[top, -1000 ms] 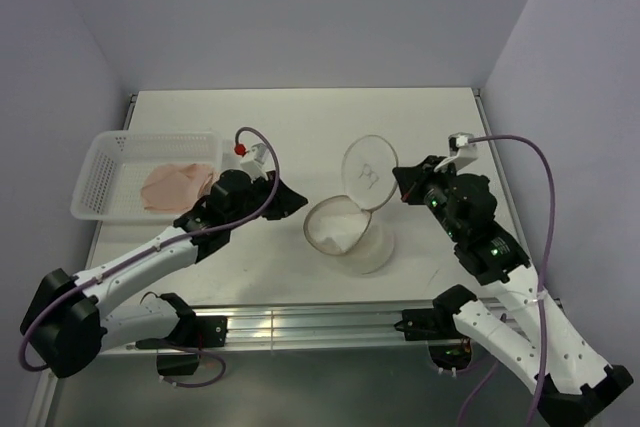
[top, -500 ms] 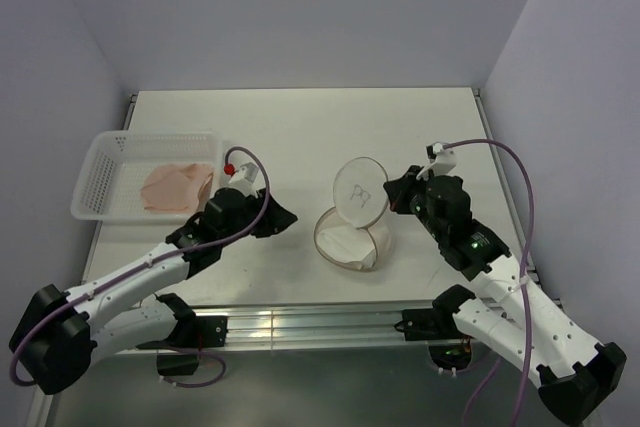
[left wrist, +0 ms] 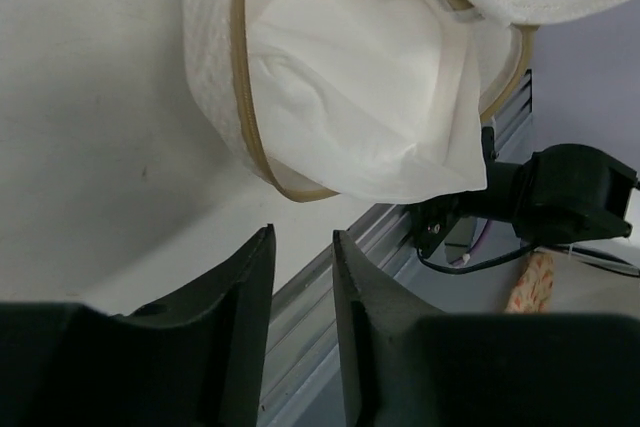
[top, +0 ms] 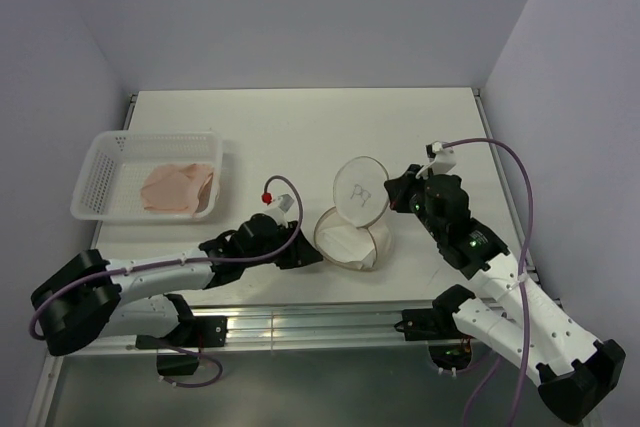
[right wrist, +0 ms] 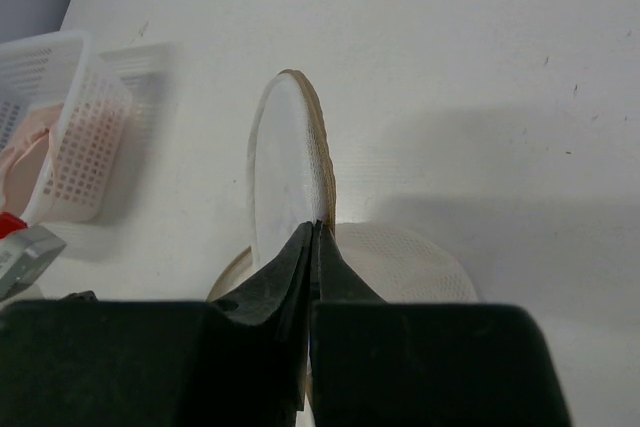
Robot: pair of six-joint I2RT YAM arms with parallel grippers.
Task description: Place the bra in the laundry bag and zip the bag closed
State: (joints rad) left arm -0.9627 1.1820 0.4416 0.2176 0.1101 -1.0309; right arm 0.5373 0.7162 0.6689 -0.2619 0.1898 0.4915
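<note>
The laundry bag lies open at the table's middle. Its lower half rests on the table and its lid stands upright. My right gripper is shut on the lid's rim and holds it up; in the right wrist view the jaws pinch the edge of the lid. My left gripper hovers low over the table just left of the lower half, open by a narrow gap and empty. The lower half shows there with a loose white cloth in it. The pink bra lies in the white basket.
The white perforated basket stands at the far left; it also shows in the right wrist view. The table's near edge and its metal rail lie close below my left gripper. Purple walls enclose the table at back and sides.
My left arm has swung away from the basket, right and toward the near edge, down to the bag's lower half. My right gripper shifted slightly left with the lid, then held still.
</note>
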